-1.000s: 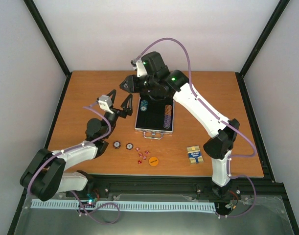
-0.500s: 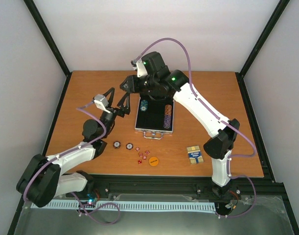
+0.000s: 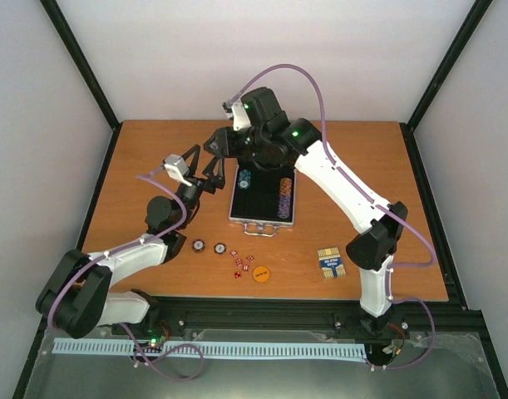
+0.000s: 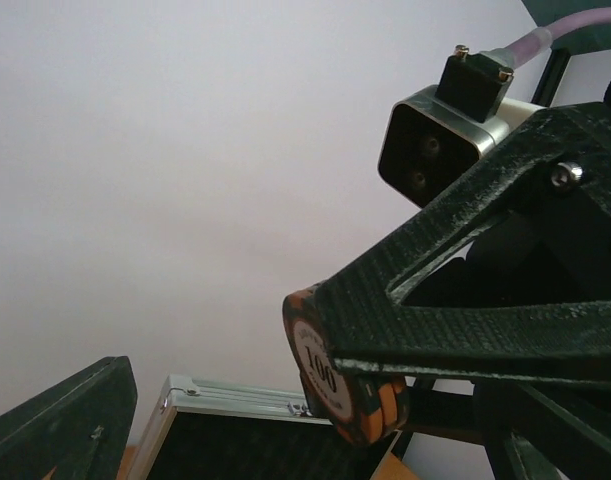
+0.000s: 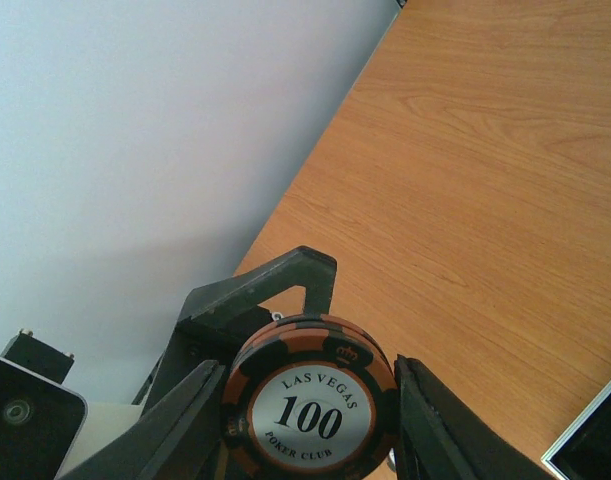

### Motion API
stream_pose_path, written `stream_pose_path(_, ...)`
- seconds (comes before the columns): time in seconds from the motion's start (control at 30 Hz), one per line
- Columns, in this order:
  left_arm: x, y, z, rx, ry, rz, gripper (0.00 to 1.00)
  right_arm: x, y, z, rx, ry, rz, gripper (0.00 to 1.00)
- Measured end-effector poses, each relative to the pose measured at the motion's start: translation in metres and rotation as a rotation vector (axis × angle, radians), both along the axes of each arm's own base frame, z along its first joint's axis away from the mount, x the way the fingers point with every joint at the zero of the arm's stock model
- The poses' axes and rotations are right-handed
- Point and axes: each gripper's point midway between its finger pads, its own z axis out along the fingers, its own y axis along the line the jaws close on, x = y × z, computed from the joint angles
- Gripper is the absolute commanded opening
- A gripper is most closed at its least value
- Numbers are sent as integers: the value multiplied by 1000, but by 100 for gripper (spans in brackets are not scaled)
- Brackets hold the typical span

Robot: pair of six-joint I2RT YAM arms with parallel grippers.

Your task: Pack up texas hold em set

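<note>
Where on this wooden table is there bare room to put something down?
The far right corner of the wooden table, beyond the white right arm, is bare, and so is the far left corner. Crowded: the strip in front of the silver aluminium case, with two striped poker chips, red dice, an orange disc and a blue-yellow card deck.
</note>
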Motion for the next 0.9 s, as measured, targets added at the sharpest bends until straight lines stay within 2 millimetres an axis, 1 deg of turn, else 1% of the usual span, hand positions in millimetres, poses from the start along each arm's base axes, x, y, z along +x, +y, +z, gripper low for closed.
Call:
stream_pose_path(0.2, 0, 0, 1, -2, -1, 2, 92, 0, 0, 0, 1, 0, 1, 13)
stream_pose_path(0.3, 4, -1, 0, -4, 1, 5, 90, 0, 0, 0, -1, 1, 1, 13)
stream_pose_path(0.5, 14, -5, 1, -13, 5, 12, 81, 0, 0, 0, -2, -4, 5, 13)
stream_pose_path(0.67, 21, -8, 7, -23, -3, 11, 70, 1, 3, 5, 15, -22, 6, 13)
stream_pose_path(0.73, 23, -10, 10, -30, -6, 5, 69, 3, 3, 7, 21, -30, 5, 13)
stream_pose_path(0.9, 24, -12, 12, -41, -10, -8, 60, 5, 4, 7, 26, -39, 1, 13)
